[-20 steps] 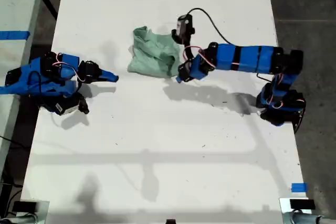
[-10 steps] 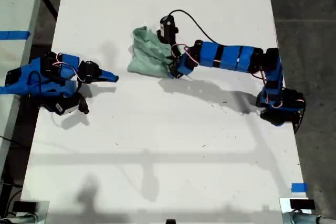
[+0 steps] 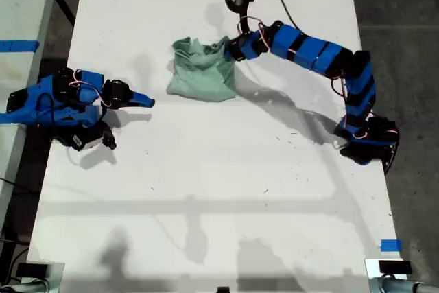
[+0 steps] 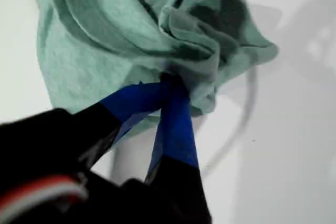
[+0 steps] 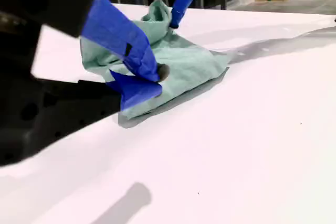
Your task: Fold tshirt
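Observation:
The pale mint-green tshirt (image 3: 202,73) lies crumpled on the white table (image 3: 219,190), toward the far middle in the exterior view. My first gripper (image 3: 232,49) reaches in from the exterior view's right and is shut on a bunched fold at the tshirt's far right corner. The first wrist view shows its blue fingers (image 4: 176,124) pinching the cloth (image 4: 105,40). My second gripper (image 3: 147,101) rests at the exterior view's left, shut and holding nothing, a short gap from the tshirt. Its wrist view shows its blue fingertips (image 5: 142,90) together, the tshirt (image 5: 184,61) beyond them.
A blue tape mark (image 3: 389,245) sits near the table's front right corner in the exterior view. A second table with blue tape (image 3: 17,46) stands at that view's left edge. Dark floor (image 3: 405,5) borders the right side.
My first gripper went from the tshirt's near right edge to its far right corner and closed on the cloth, pulling that edge up. The second arm stayed still.

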Robot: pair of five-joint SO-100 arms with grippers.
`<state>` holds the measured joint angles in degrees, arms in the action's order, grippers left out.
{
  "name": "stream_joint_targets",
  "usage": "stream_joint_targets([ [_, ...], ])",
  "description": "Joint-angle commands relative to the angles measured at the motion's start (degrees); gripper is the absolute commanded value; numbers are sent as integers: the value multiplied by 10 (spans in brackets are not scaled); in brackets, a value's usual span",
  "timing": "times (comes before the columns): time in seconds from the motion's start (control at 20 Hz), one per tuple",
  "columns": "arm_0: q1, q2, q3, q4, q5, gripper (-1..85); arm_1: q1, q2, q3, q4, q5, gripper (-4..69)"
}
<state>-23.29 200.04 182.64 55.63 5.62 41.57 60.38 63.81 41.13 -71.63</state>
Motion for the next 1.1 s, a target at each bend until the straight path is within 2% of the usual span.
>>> stream_joint_targets([
  [0.0, -4, 62, 6, 3, 5, 1, 72, 115, 25, -53, 36, -12],
  [0.2, 0, 62, 6, 3, 5, 1, 110, 306, 217, -100, 38, -12],
  [0.45, 3, 62, 5, 4, 2, 1, 70, 642, 512, -19, 62, -12],
  [0.6, 11, 62, 4, 16, -23, 9, -13, 851, 665, 63, 149, -12],
  [0.75, 42, 62, 0, 47, -117, 46, -122, 1025, 820, 117, 267, -12],
  [0.85, 65, 62, 1, 47, -121, 1, -195, 1131, 923, 146, 355, -12],
  [0.95, 73, 62, 3, 47, -116, 32, -240, 1271, 1028, 194, 442, -12],
  [1.05, 74, 62, 3, 47, -116, 73, -265, 1399, 1107, 291, 541, -12],
])
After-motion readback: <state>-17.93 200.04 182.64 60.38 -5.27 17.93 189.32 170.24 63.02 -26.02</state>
